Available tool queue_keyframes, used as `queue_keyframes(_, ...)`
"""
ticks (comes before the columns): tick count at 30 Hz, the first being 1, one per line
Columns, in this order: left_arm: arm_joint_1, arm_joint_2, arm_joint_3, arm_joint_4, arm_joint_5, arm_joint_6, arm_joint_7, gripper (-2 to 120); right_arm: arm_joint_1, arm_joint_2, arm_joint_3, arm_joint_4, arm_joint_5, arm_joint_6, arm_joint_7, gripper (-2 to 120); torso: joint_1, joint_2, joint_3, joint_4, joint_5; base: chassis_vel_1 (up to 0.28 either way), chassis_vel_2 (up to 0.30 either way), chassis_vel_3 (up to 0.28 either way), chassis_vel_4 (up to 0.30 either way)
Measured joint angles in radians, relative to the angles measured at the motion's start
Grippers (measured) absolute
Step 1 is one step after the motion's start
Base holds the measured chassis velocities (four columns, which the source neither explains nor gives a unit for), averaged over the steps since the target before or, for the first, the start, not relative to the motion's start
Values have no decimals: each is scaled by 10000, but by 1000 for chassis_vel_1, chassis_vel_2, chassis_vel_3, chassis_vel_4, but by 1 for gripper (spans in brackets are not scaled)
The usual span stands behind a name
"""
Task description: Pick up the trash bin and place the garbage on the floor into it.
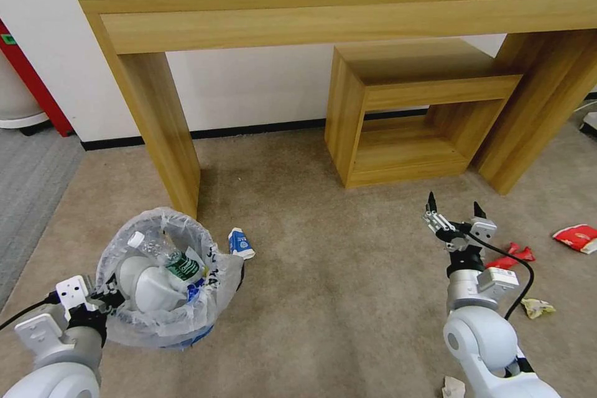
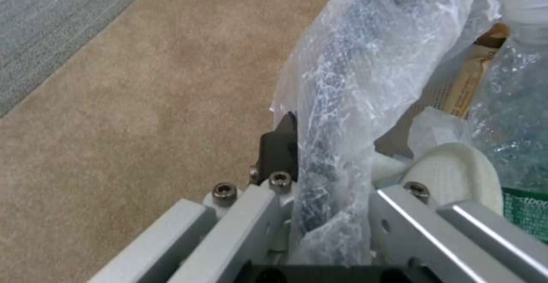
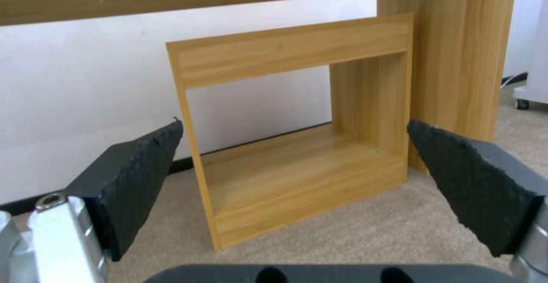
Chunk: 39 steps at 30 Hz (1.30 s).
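A: Left gripper (image 1: 102, 298) clamped on the near rim of the trash bin (image 1: 163, 273). Bin sits beside the table leg (image 1: 163, 130), on beige carpet (image 1: 336, 286). Bottle (image 1: 168, 258) and white paper (image 1: 146, 289) inside.

B: Left wrist view confirms the grip: fingers (image 2: 280, 146) pinch the bag (image 2: 354, 103) over the rim. Head view can't show that.

A: Blue-white carton (image 1: 240, 243) on the floor, just right of the bin.

B: Right gripper (image 1: 453, 211)?

A: Jaws wide apart, nothing held, above the carpet. Its wrist view faces the small wooden shelf (image 3: 297, 146) between its pads (image 3: 137, 180).

B: Litter right of it?

A: Red wrapper (image 1: 513, 256) close by, red-white packet (image 1: 577, 237) farther right, yellowish scrap (image 1: 537, 307) nearer the robot.
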<state>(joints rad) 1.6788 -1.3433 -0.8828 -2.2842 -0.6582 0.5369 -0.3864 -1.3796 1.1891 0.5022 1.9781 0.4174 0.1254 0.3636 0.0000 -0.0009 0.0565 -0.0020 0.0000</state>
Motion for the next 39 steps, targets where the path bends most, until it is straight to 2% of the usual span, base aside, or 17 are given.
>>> queue_keyframes(14,-109,-79,14,169,29,-24,-1,1,15,78,-44,-238,-200,186,-57,100,0,0,0,0,1,6,9,-11,-11)
queue_keyframes(39,-120,-132,22,228,65,-77,6,1,-18,203,-91,-455,-502,422,-176,100,0,0,0,0,0,63,62,-59,-65)
